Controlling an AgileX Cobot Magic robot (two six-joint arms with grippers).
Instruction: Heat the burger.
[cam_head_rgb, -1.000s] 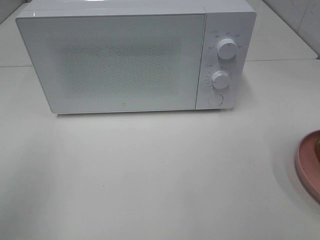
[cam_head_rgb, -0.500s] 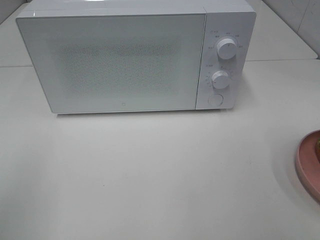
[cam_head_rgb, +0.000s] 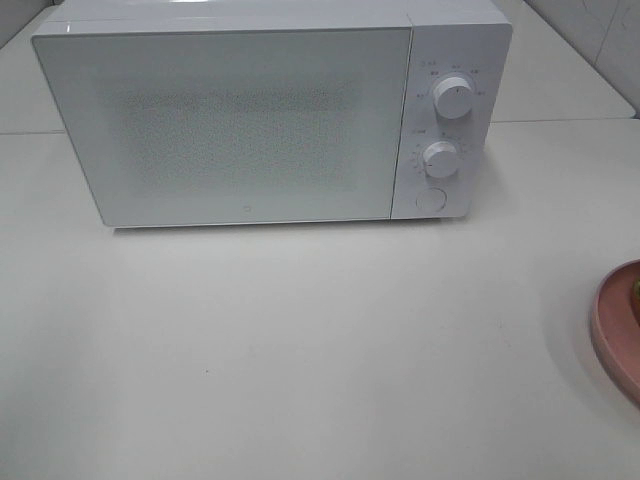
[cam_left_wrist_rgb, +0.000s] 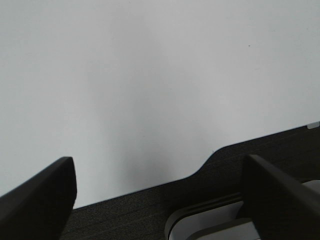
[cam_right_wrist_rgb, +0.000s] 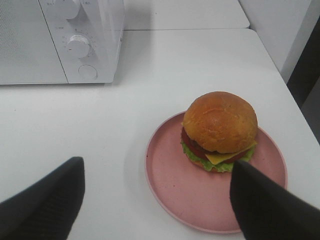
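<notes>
Both jaws apart, empty. Microwave (cam_head_rgb: 270, 115) door shut; burger (cam_right_wrist_rgb: 219, 131) off-centre on plate (cam_right_wrist_rgb: 170, 185), could slide if plate's tipped.

The left claw (cam_left_wrist_rgb: 160, 200) has its two dark fingers spread wide apart at the lower corners of its wrist picture and grips nothing. The right claw (cam_right_wrist_rgb: 160, 200) is also spread wide and empty, fingers at both lower corners
</notes>
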